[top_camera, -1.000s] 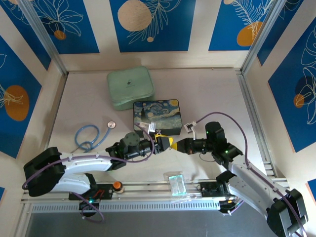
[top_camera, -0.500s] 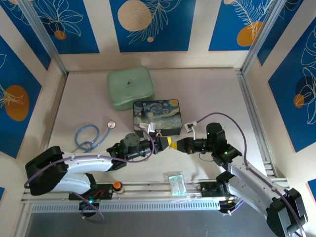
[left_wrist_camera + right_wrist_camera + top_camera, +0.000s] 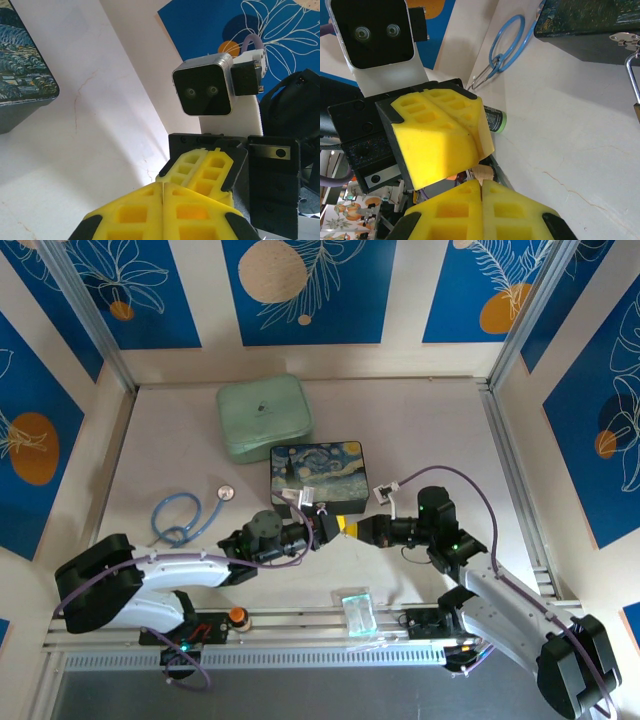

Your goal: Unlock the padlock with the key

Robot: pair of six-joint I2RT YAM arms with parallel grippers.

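Brass and a thin silver shackle mark the padlock [image 3: 637, 112] at the right edge of the right wrist view, where it hangs just under the metal clasp [image 3: 625, 37] on the front of the starry-night box [image 3: 585, 22]; whether the shackle passes through the clasp cannot be told. Just in front of that box, above the table [image 3: 430, 430], the two arms meet tip to tip. The right gripper [image 3: 481, 187] has its yellow fingers pressed flat together, and the left gripper [image 3: 163, 186] is closed the same way, with only a seam between its pads. The two pairs of tips touch or nearly touch. A small pale sliver [image 3: 481, 172] sits at that meeting point, too small to say whether it is the key or which gripper pinches it. In the top view the box lies near the middle of the table, with a pale green case [image 3: 263, 418] touching or just beside its far left corner. To the left lie a loop of blue tubing [image 3: 178, 518] and a round silver disc [image 3: 226, 492]. A clear plastic packet [image 3: 356, 608] rests on the rail at the near edge, between the arm bases.
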